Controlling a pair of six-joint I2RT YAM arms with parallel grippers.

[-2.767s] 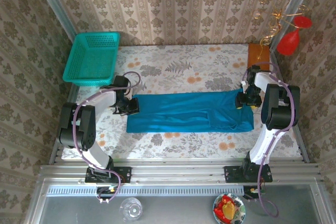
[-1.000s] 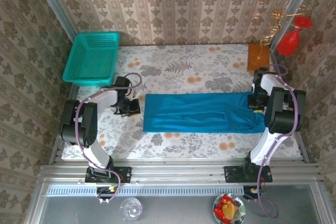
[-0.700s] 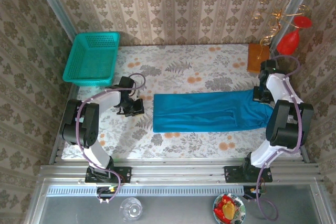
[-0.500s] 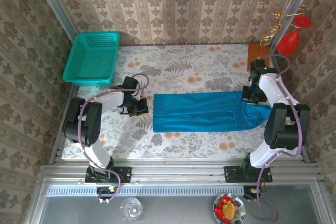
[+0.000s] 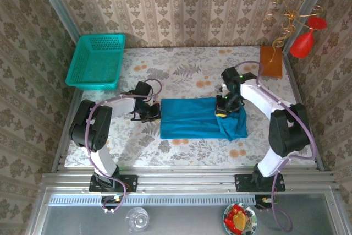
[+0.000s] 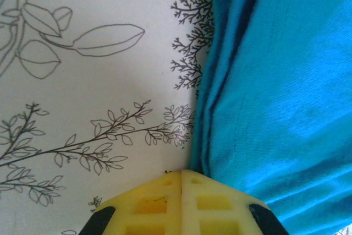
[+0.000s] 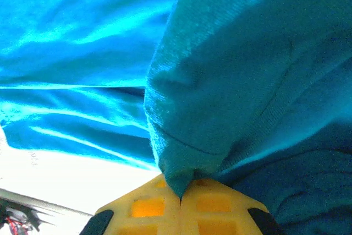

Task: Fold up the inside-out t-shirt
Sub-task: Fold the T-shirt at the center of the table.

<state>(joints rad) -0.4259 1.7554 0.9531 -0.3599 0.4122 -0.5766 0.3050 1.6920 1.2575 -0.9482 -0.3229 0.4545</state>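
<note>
The left pincer (image 5: pixel 149 115) sits pressed together and empty just beside the shirt's (image 5: pixel 190 119) left edge, probably ready to steady that end. The right pincer (image 5: pixel 224 109) pinches the shirt's right end above its middle, apparently to fold it leftward. The shirt lies mid-counter (image 5: pixel 181 75), a plain teal band, smooth at left and doubled and bunched at right.
</note>
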